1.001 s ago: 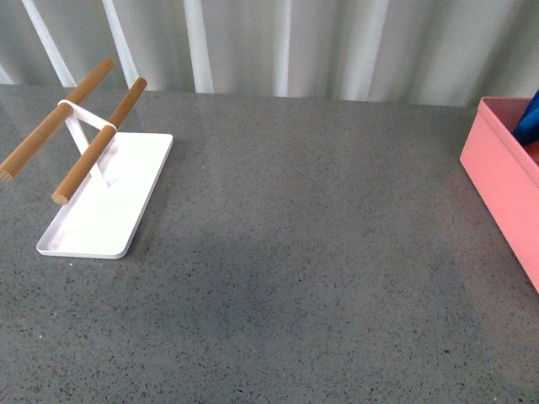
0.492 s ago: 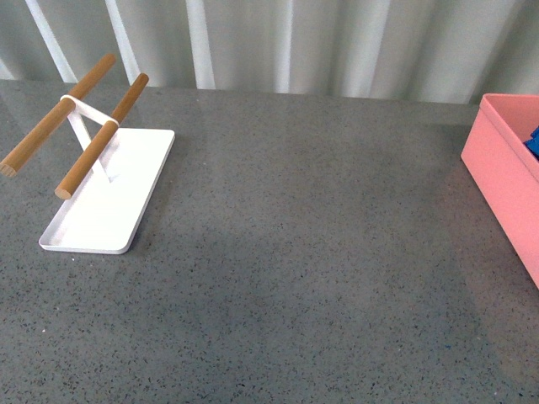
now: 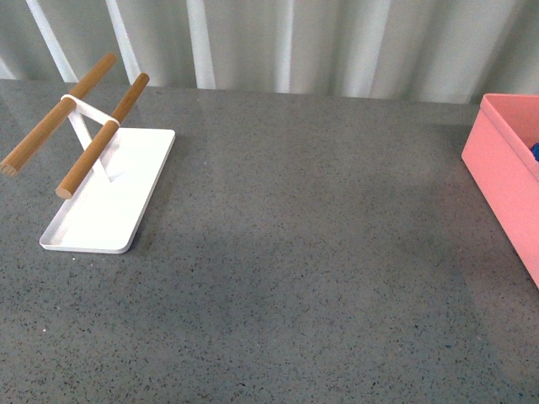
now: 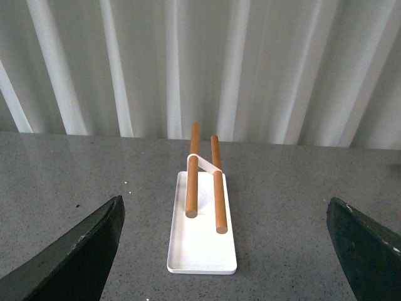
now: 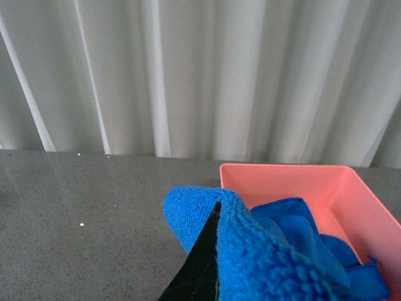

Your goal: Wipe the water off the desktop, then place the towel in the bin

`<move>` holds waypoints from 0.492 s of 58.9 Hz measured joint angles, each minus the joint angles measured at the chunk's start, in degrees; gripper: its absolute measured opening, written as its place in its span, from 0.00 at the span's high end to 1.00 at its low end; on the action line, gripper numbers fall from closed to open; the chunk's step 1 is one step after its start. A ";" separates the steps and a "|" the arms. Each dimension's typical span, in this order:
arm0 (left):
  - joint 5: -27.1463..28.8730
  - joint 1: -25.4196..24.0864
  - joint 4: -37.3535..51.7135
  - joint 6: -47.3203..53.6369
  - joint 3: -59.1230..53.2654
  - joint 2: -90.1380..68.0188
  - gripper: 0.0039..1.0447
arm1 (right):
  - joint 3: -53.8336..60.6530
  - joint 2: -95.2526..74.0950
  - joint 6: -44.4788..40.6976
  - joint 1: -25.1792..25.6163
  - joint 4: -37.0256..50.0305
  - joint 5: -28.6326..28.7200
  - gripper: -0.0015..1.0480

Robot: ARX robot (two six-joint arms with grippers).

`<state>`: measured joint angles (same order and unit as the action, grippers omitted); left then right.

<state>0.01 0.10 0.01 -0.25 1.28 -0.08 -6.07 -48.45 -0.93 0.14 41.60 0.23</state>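
**A:** Over at the right edge of the front view you get the bin [image 3: 505, 172], with just a speck of blue showing inside at the frame border. Rest of the table [image 3: 320, 252] looks dry to me, no puddle I can make out. White tray [image 3: 105, 198] with the two wooden rods [image 3: 93, 147] sits upper left, nothing on it.

**B:** Yeah, so wiping looks done and we're on the drop-off step. Right wrist view has the towel [image 5: 276, 251] filling the lower middle, bunched against the right tool [image 5: 203, 263], and part of it trails into the bin [image 5: 294, 179] behind. Looks like that tool is clamped on the towel, with one dark finger [image 5: 203, 263] tucked in a fold.

**A:** Left tool [image 4: 232, 251]?

**B:** Spread wide, holding nothing, dark fingers [image 4: 75, 257] at the lower corners of its view, pointed at the tray [image 4: 200, 244].

**A:** So next move, I'd guess: get the bundle fully over the bin's inside, then let go so no corner hangs on the rim.
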 joint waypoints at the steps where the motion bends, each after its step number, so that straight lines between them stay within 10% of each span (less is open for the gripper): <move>1: 0.00 0.00 0.00 0.00 0.00 0.00 0.06 | 0.15 0.35 0.00 0.02 -0.20 0.02 0.96; 29: 0.00 0.02 0.00 0.00 0.00 0.02 0.06 | 4.63 17.14 0.17 0.00 -10.73 -0.02 0.96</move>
<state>0.01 0.12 0.01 -0.25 1.28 -0.05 -1.43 -31.31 -0.75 0.14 30.87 0.21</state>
